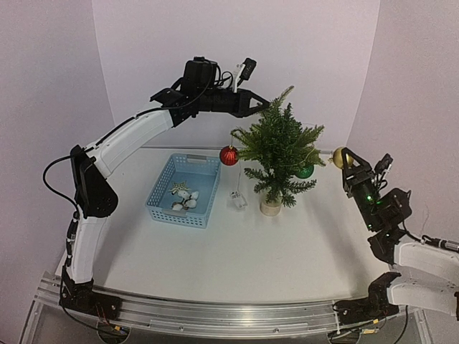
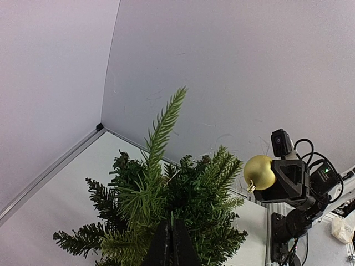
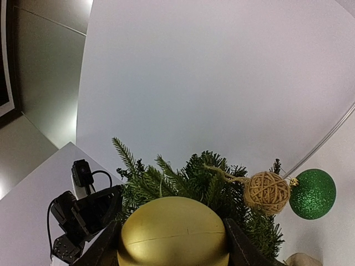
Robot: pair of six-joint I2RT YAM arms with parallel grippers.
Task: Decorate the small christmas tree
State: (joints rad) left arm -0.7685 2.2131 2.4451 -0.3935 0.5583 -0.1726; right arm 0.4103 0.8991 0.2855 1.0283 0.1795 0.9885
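White counter, lilac walls. Left jaws closed; right jaws grip gold ball. Blue basket shows only from above.

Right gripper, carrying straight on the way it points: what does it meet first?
Probably the upper branches of the small christmas tree, dead ahead of the right gripper and the gold bauble it holds. The twine ball hangs further right. Depth is unclear.
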